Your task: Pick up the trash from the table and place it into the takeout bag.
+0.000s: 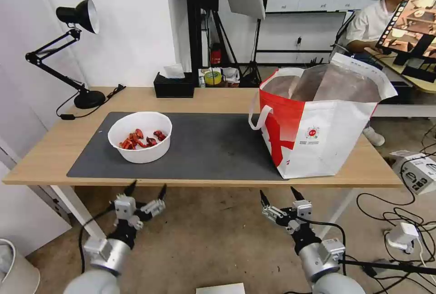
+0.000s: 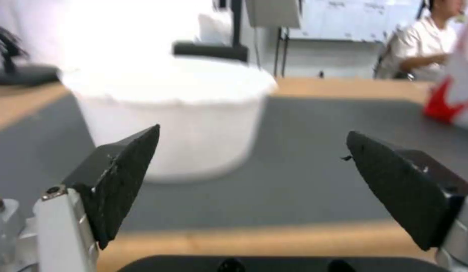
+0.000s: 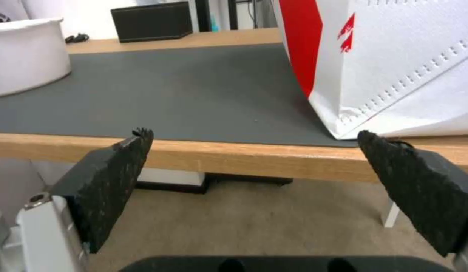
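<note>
- One white bowl of red scraps is seen on the grey mat, on the left part of the table; one takeout bag stands open, well apart, at the right.
- The left hand and right hand are held below the table's near edge, fingers apart, nothing gripped.
- Scraps could be spilled if the bowl is tipped while lifted; the bag's mouth could be caught by the rim.
</note>
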You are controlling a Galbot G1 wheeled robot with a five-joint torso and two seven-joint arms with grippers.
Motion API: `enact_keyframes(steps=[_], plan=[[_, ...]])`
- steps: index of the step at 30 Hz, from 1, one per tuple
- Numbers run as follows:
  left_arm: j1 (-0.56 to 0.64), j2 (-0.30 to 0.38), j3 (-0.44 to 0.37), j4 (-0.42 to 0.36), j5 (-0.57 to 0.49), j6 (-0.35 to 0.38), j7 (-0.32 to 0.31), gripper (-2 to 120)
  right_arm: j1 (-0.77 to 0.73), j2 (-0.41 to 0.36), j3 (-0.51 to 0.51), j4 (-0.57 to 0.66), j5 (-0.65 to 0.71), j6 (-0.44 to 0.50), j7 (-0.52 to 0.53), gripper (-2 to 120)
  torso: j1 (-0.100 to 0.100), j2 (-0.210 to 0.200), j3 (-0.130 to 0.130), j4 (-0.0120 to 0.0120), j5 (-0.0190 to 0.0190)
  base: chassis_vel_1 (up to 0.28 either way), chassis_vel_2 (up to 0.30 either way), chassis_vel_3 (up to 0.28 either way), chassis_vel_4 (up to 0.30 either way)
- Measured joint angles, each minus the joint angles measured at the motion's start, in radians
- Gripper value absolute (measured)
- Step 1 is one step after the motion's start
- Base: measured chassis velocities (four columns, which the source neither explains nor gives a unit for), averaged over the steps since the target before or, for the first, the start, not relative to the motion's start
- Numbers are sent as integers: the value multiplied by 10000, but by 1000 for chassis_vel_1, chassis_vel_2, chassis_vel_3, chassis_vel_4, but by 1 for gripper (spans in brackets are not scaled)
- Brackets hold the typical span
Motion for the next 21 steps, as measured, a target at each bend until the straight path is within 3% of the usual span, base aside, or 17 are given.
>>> enact_keyframes(steps=[1,5,8,13,18,20,21], plan=[[0,0,0,0,0,0,0,100,0,0,0,0,0,0,0,100,0,0,0,0,0,0,0,0,0],[-1164,1549,-490,-478,-1780,1301,-1222,100,4,-5,1,6,1,-6,0,100,0,0,0,-2,0,0,0,0,0],[-1417,2115,-705,-536,-2188,1900,-1713,100,4,-5,3,7,2,-8,1,100,0,-1,0,0,0,0,0,0,0],[-1911,2755,-844,-467,-2783,2616,-2167,100,4,-8,4,9,3,-12,0,100,0,0,-1,-1,0,0,0,0,0],[-2971,3657,-671,-245,-4442,3613,-2745,100,4,-9,5,13,6,-13,0,100,0,-1,0,1,0,0,0,0,0],[-4093,4191,-372,127,-5916,4344,-3010,100,4,-9,4,15,8,-13,-1,100,1,0,0,-1,0,0,0,0,0],[-4093,4191,-372,127,-5916,4344,-3010,100,4,-9,4,15,8,-13,-1,100,1,0,0,-1,0,0,0,0,0]])
